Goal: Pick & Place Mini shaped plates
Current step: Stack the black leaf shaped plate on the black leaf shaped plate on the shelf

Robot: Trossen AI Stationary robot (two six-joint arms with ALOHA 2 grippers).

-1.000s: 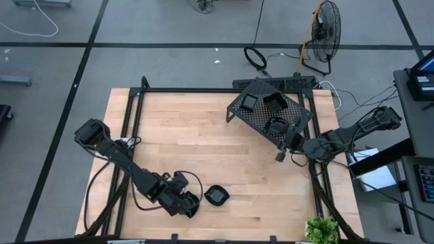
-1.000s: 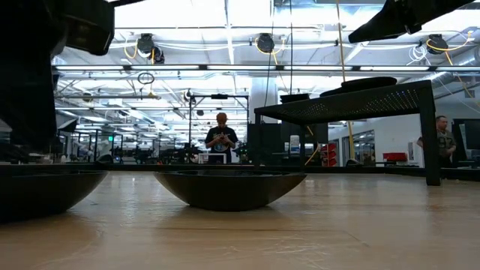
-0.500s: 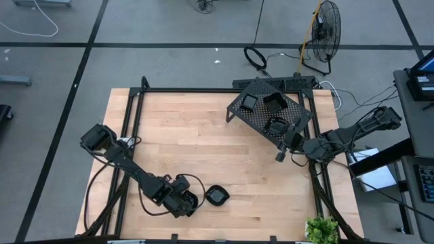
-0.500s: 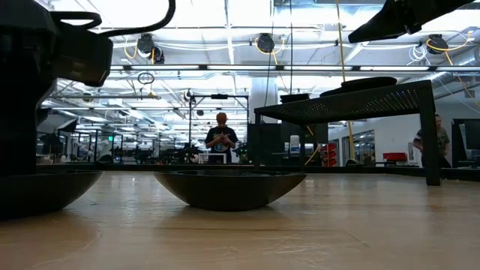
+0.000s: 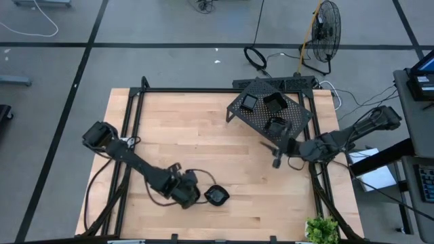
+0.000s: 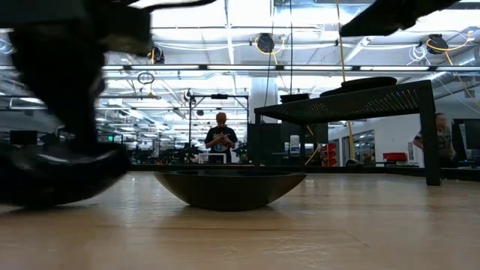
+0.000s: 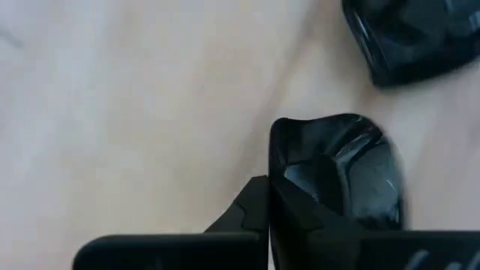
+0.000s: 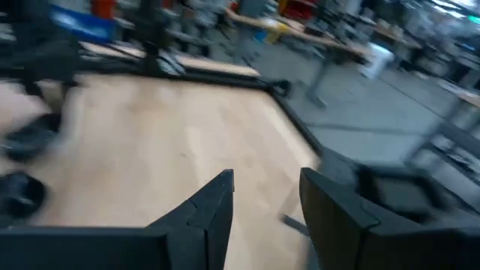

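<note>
The left gripper (image 5: 192,194), jaws closed on the raised rim of a small glossy black leaf-shaped dish (image 7: 335,174) near the wooden table's (image 5: 203,146) front edge, suits this rigid, slippery, likely chippable ware, while the right gripper (image 5: 277,159) hangs open and empty beside the black perforated metal rack (image 5: 270,108).

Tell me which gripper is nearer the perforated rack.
Right. The right gripper hangs just off the front edge of the perforated rack, while the left gripper is far away at the table's near side, beside a plate.
</note>
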